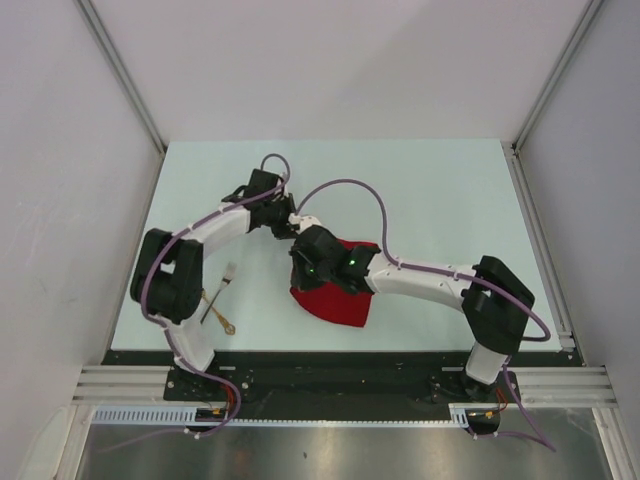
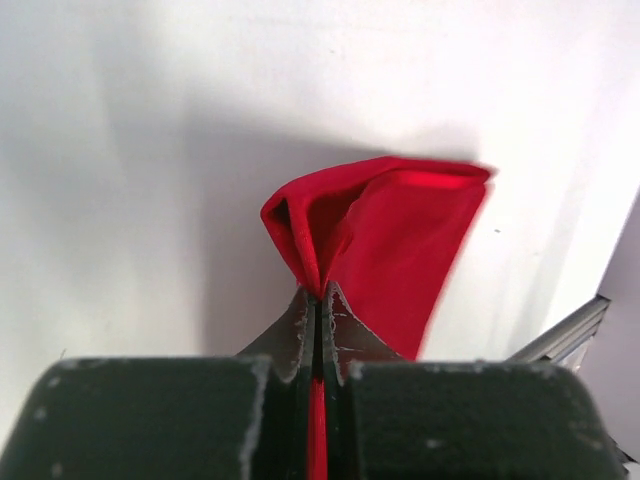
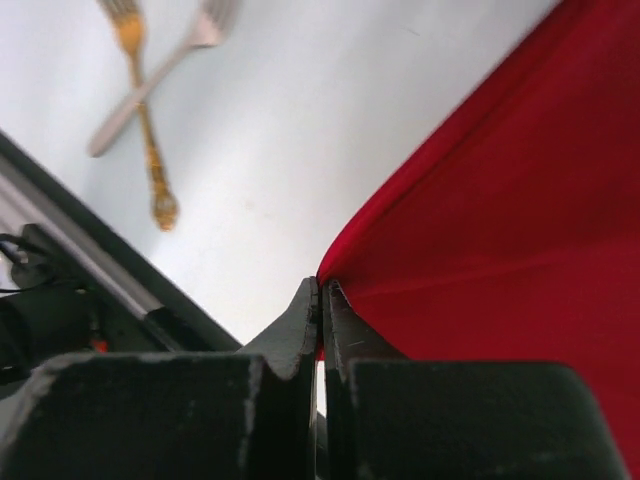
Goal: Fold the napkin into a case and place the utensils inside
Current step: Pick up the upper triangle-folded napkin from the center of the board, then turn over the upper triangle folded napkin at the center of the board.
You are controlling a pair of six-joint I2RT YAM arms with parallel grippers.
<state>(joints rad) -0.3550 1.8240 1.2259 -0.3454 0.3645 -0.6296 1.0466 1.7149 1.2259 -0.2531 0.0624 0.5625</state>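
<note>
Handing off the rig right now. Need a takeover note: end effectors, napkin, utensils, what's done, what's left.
Left end effector: shut on a fold of the napkin, red cloth pinched between its fingers.
Right end effector: shut on the napkin's edge.
Napkin: mid-table between the two arms, bunched and raised at the held part, not a finished case.
Utensils: two crossed pieces on the table, left of the napkin by the left arm, not in it.
Done: both grips on the cloth.
Left: finish the fold, then put the utensils inside.
</note>
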